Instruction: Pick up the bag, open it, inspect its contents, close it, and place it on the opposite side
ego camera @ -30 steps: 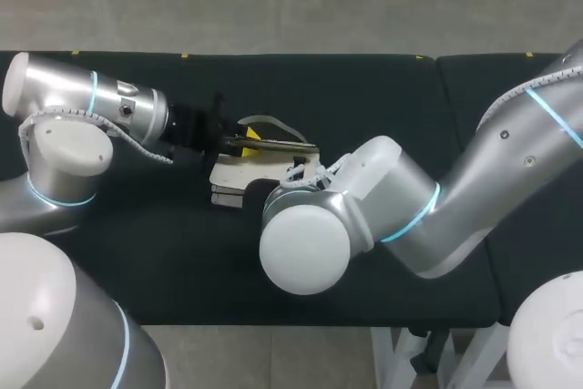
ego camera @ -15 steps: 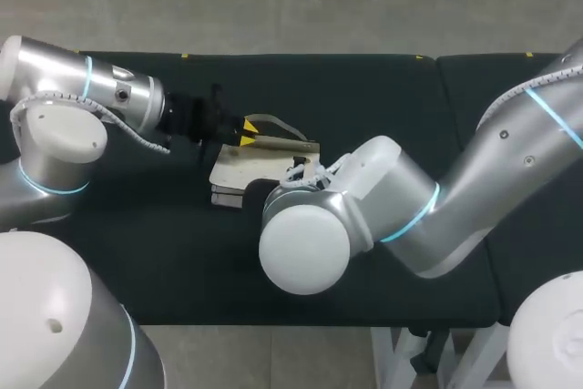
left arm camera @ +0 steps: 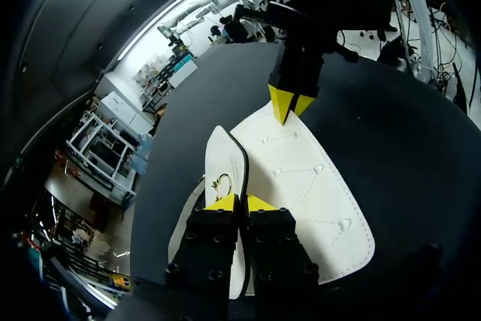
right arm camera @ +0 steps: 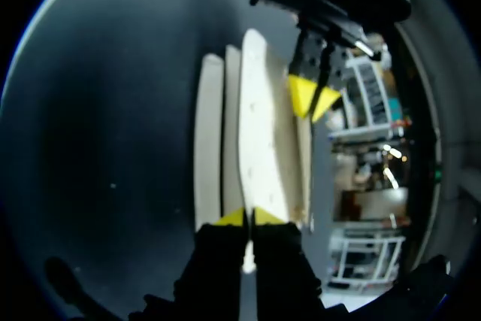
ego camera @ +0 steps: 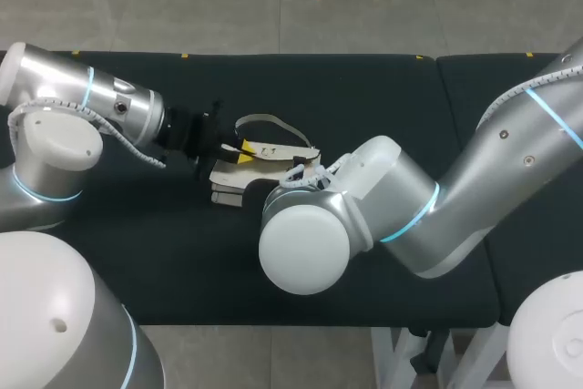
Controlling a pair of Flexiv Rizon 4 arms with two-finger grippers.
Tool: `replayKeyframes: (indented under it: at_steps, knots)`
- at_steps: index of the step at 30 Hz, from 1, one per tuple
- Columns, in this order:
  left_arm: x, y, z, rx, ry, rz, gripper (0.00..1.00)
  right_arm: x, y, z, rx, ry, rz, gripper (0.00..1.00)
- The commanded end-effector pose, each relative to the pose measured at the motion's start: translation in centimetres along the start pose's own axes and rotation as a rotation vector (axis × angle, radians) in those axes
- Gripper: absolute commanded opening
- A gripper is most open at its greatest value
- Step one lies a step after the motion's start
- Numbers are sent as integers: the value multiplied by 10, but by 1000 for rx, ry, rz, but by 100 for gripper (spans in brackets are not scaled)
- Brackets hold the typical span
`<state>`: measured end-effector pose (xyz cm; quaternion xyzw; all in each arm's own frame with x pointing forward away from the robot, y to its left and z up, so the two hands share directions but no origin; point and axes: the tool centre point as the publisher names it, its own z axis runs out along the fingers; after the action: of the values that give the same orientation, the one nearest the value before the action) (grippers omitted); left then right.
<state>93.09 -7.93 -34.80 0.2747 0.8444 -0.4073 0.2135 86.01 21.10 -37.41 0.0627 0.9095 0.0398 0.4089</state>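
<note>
A cream bag (ego camera: 230, 174) lies flat on the black table (ego camera: 383, 97), its grey strap (ego camera: 273, 124) looping up behind it. My left gripper (ego camera: 239, 148) comes in from the left and is shut on the edge of the bag's top flap (left arm camera: 225, 163); in its own wrist view the thin edge runs between the yellow tips (left arm camera: 239, 202). At the bag's opposite end my right gripper (left arm camera: 291, 104) is shut on a cream panel (right arm camera: 259, 133), seen between its tips (right arm camera: 248, 217). In the head view the right wrist hides that grip.
My right arm's large elbow (ego camera: 305, 248) hangs over the table's front middle. Black tabletop stretches behind the bag and to the right, with a seam (ego camera: 439, 88) where a second table section joins.
My left gripper's fingers have closed onto the flap edge, and the gripper has shifted slightly toward the table's front. The strap loop now stands out wider behind the bag. The right arm has not moved.
</note>
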Motion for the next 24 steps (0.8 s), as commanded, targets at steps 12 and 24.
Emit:
replayKeyframes:
  at_steps: [12, 24]
  knots:
    - [10, 12, 4, -6, 94, 23, 0, 2, 2, 2, 4, -3, 0, 0]
    - [15, 5, 2, -3, 45, 76, 35, 2, 2, 2, 4, -3, 0, 0]
